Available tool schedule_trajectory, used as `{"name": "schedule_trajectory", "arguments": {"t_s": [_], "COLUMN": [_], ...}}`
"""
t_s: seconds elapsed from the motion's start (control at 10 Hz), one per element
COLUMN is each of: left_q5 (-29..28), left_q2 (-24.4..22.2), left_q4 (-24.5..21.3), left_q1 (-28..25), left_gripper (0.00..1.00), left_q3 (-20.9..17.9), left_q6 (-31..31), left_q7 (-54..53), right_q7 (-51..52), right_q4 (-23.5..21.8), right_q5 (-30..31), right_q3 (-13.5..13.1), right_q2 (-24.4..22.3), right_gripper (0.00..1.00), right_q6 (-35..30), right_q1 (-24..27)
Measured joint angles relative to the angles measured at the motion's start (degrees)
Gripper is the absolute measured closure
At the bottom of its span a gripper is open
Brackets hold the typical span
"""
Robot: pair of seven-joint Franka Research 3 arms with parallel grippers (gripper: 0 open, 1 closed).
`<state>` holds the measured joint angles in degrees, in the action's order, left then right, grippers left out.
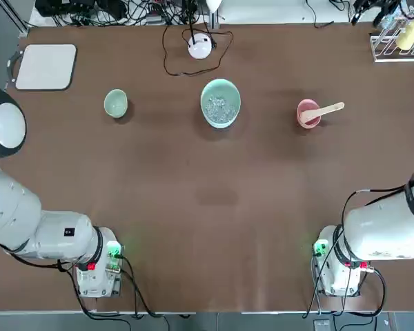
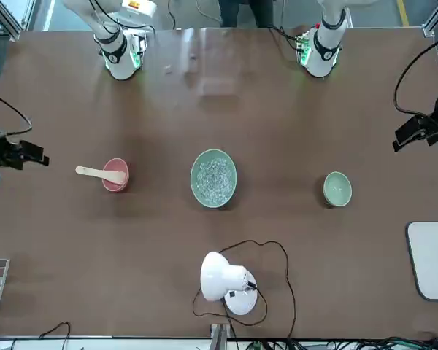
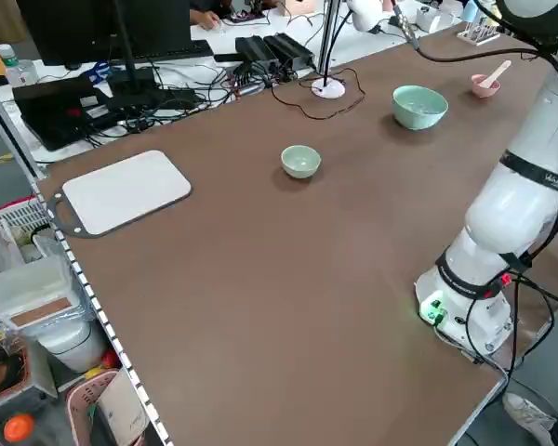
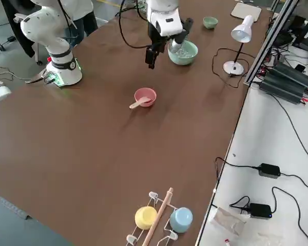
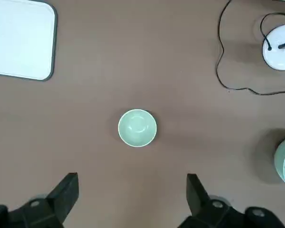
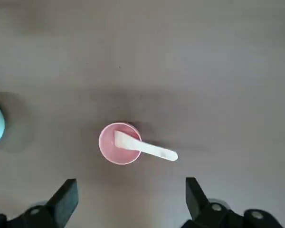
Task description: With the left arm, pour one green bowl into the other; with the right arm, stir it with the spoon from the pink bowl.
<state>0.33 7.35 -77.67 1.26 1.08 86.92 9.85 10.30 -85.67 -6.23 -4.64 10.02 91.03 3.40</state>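
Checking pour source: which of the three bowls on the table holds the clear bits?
The largest bowl, mint-turquoise, between the small pale green bowl and the pink one. The small green looks empty; the pink has the spoon.

Brown table [image 1: 179,179], green bowls [image 1: 115,103], pink bowl [image 1: 308,114], white lamp [image 1: 200,46], white board [image 1: 46,67]

Glossy white rounded arms [image 1: 48,234] with black joint bands, looping black cables, small green and red lights.
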Motion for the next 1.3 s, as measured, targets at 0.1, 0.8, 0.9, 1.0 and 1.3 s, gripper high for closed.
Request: {"name": "schedule_trajectory", "arguments": {"t_s": [0.1,0.8,0.9,1.0,1.3], "left_q5": [0.0,0.0,0.0,0.0,0.0], "left_q2": [0.0,0.0,0.0,0.0,0.0], "left_q4": [0.0,0.0,0.0,0.0,0.0], "left_q1": [0.0,-0.1,0.0,0.0,-0.1], "left_gripper": [0.00,0.00,0.00,0.00,0.00], "left_q3": [0.1,0.0,0.0,0.0,0.0], "left_q6": [0.0,0.0,0.0,0.0,0.0], "left_q7": [0.0,0.0,0.0,0.0,-0.2], "right_q7": [-2.1,-4.3,-4.3,-4.3,-4.3], "right_q4": [1.8,7.3,6.4,4.6,1.0], "right_q5": [1.0,1.8,1.9,2.0,2.3], "right_q3": [0.0,-0.3,-0.3,-0.3,-0.3], "right_q2": [0.0,-0.2,-0.8,-1.8,-4.4], "right_gripper": [0.00,0.00,0.00,0.00,0.00], "right_q6": [-1.2,-6.6,-6.6,-5.8,-4.2], "right_q1": [-0.8,-2.7,-2.7,-2.7,-2.7]}}
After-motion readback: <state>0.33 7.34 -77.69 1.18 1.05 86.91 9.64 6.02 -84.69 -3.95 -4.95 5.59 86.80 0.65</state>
